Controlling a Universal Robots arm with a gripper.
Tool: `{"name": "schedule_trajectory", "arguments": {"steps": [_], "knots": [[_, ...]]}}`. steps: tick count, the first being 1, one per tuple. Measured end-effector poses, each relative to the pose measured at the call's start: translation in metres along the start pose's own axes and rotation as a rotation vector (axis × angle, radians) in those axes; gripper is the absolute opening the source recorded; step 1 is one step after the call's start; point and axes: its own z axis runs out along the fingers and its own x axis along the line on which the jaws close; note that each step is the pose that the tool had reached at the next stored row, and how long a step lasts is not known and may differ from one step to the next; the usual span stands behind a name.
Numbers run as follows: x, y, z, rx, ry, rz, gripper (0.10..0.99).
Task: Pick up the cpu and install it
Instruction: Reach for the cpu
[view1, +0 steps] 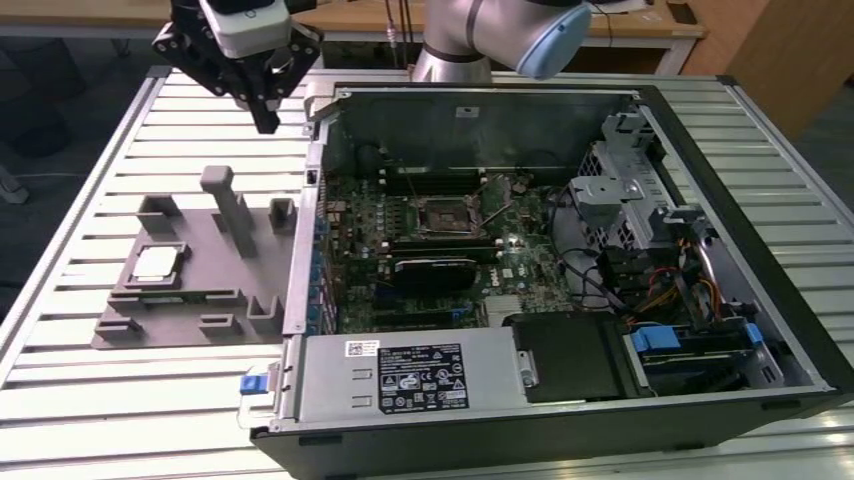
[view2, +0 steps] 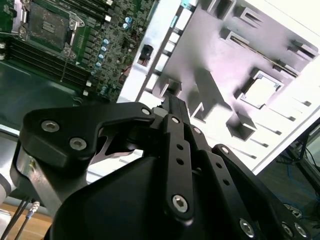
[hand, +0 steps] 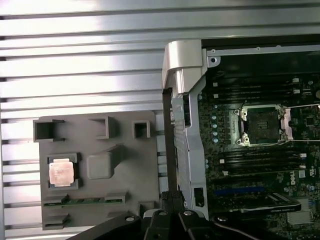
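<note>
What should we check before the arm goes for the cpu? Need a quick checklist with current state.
1. Is the cpu seated flat in its pocket on the grey fixture? Ok.
2. Is the top of the cpu free of anything lying on it? Ok.
3. Is the gripper lined up above the cpu? Not ok. It hangs near the case wall, off to the side of the cpu.
4. Is the gripper empty and open? Not ok. It is empty, but it looks shut.
5. Is the socket free of any chip? Ok, it looks empty in the first wrist view.
6. Is the socket cover fully raised? Cannot tell.
</note>
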Motion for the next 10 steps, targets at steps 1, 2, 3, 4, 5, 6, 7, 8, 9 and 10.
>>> {"name": "schedule_trajectory", "arguments": {"steps": [1,2,3,4,5,6,7,8,9,10], "knots": [[0.0017,-0.0001,0.0002,0.000,0.0001,0.000,0.106],[0.0033,-0.0003,0.0005,0.000,0.0000,0.000,0.106],[0.0050,-0.0004,0.0007,0.000,0.0000,0.000,0.106],[0.0067,-0.0005,0.0011,0.000,0.0000,0.000,0.106],[0.0083,-0.0007,0.0015,0.000,0.0000,0.000,0.106],[0.0102,-0.0008,0.0019,0.000,0.0000,0.000,0.106],[0.0119,-0.0010,0.0023,0.000,0.0000,0.000,0.106],[0.0139,-0.0012,0.0028,0.000,0.0000,0.000,0.106],[0.0158,-0.0013,0.0032,0.000,0.0001,0.000,0.106],[0.0177,-0.0015,0.0038,0.000,0.0000,0.000,0.106]]}}
